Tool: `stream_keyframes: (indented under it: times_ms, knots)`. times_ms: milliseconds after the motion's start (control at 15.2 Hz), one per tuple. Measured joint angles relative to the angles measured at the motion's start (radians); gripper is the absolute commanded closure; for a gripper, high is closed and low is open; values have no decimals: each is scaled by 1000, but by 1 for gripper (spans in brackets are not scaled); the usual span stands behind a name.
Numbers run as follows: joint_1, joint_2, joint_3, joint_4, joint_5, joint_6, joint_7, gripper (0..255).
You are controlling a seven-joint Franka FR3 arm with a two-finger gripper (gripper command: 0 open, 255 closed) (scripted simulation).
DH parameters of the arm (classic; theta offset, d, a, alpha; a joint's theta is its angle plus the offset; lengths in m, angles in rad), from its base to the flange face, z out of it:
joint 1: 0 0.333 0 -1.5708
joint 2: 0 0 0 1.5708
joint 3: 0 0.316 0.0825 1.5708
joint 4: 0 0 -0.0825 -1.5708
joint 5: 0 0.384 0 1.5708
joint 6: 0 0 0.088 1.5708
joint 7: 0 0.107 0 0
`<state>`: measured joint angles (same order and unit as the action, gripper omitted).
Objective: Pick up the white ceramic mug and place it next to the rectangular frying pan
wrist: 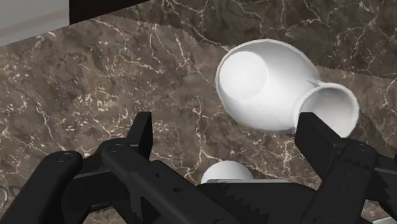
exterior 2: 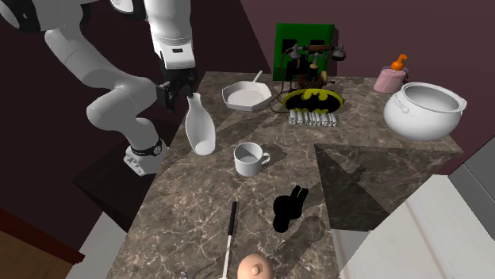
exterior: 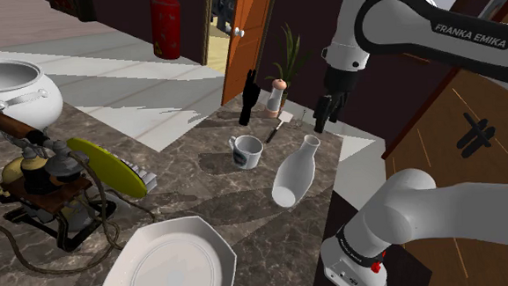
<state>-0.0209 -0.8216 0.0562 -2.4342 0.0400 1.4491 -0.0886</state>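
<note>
A: So, where is everything sitting on the marbled surface [exterior: 202, 202]?

B: The white frying pan [exterior: 174, 260] is lying near its edge; the white vase [exterior: 294, 175] is standing beyond it.

A: And the white mug [exterior: 246, 150]?

B: It is standing upright on the surface just beside the vase, apart from the pan. The fingers [wrist: 143, 137] are hanging spread above the vase, gripping nothing.
</note>
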Motion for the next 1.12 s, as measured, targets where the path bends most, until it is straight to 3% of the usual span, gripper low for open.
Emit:
stream_keyframes:
  times_ms: [198,1122]
  knots:
    - [-2,25,3,-15,5,47,6,0]
    - [-21,439,43,-33,49,564,73,0]
